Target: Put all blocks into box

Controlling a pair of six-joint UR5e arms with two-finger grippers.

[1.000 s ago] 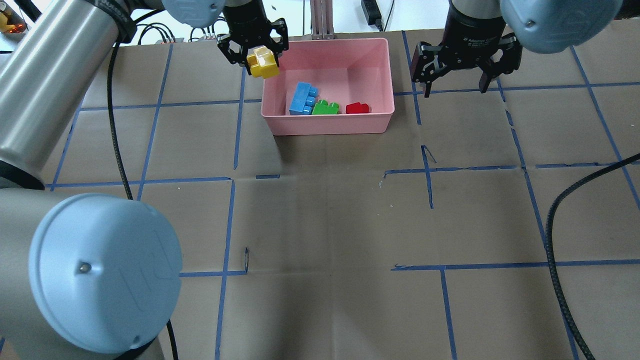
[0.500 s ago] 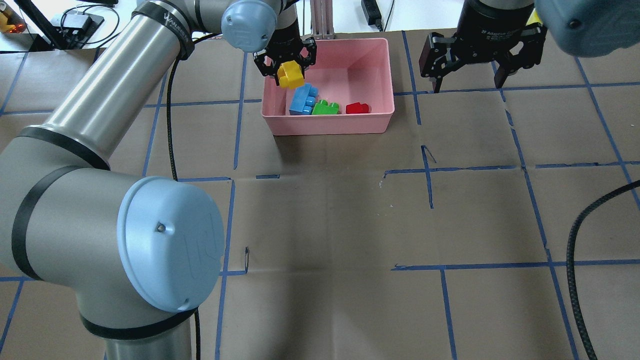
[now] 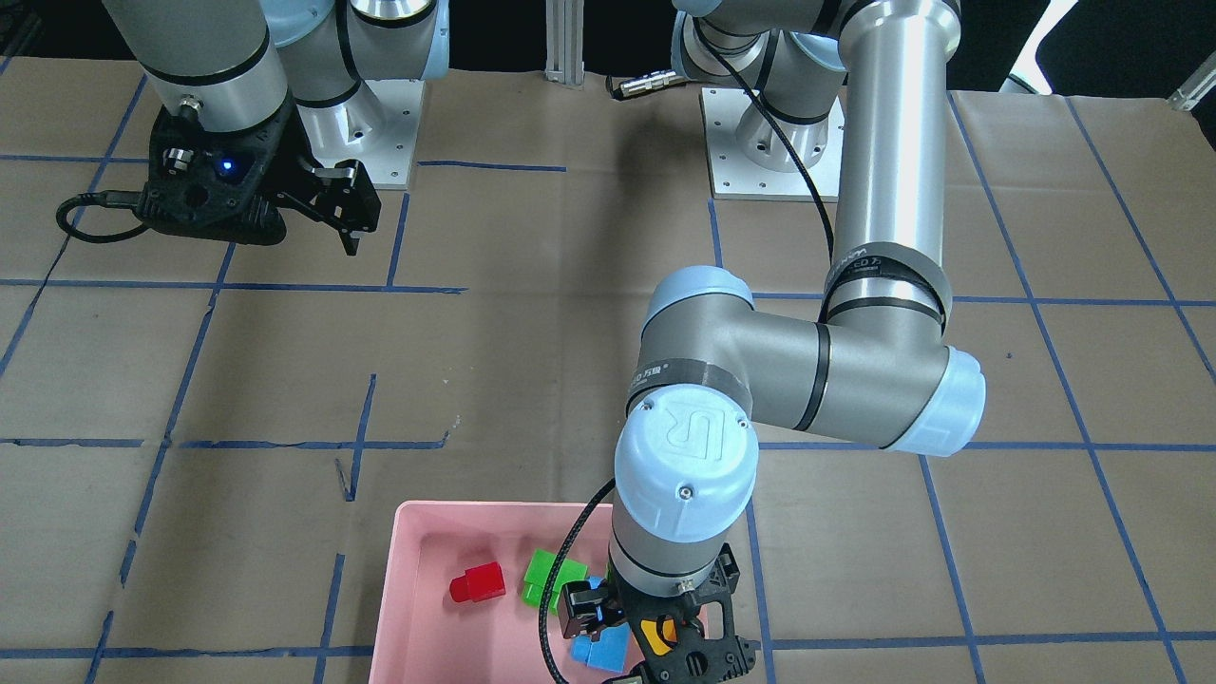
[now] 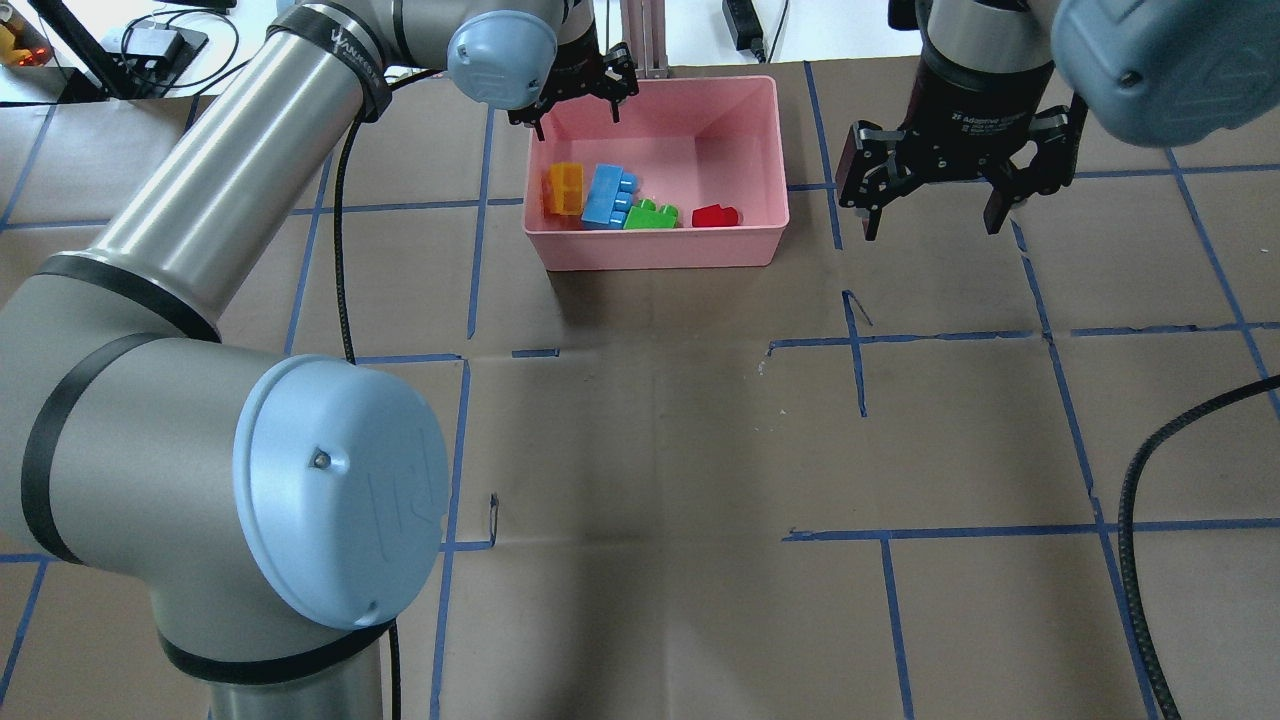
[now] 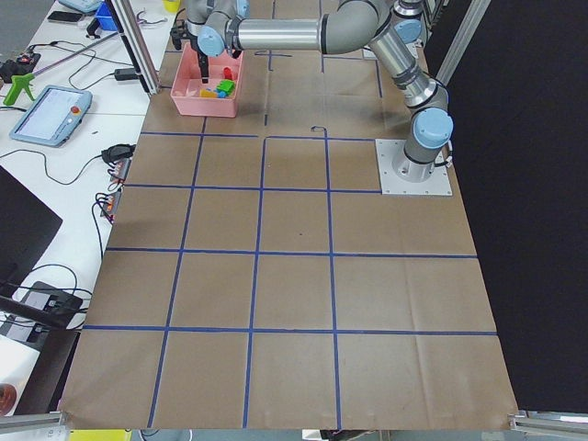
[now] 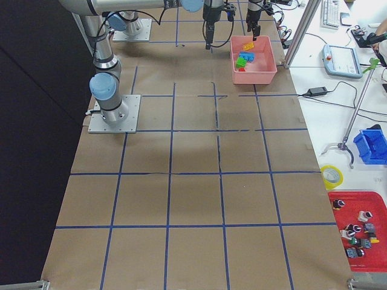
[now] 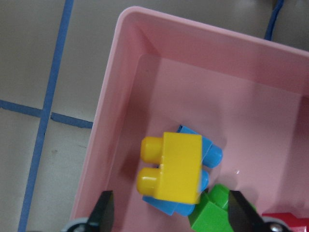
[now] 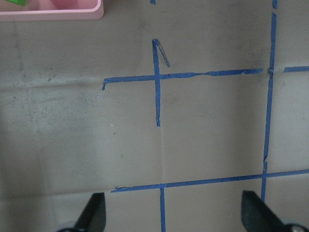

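1. Half a second back the yellow block [image 4: 563, 188] hung pinched in the left jaws over the box [image 4: 700, 100]. Now it lies inside, and those jaws stand spread and empty above the box's far corner on that side.
2. We see the yellow block on its side, at the end of the box nearest the left arm, with its studs pointing at that end wall. It touches the light-blue block [image 4: 607, 195], and in the wrist view it seems to rest partly on top of it.
3. Along the box's near wall from there sit the green block [image 4: 651, 215], against the light-blue one, and then the red block [image 4: 714, 215], a little apart.
4. The right jaws have drifted a little nearer the robot. They are spread, hold nothing, and hang high over the tabletop [image 4: 650, 450], well away from the box towards the robot.
5. We judge the blocks light, stiff, hollow plastic with smooth and rather slippery faces. They look unlikely to break from a short drop into the box.
6. If we had to retake one, we would close on its two flat parallel side faces. The rounded studs would let it twist or squirt out.
7. All four blocks lie in the box, so we judge the task done, with only a withdrawal left.
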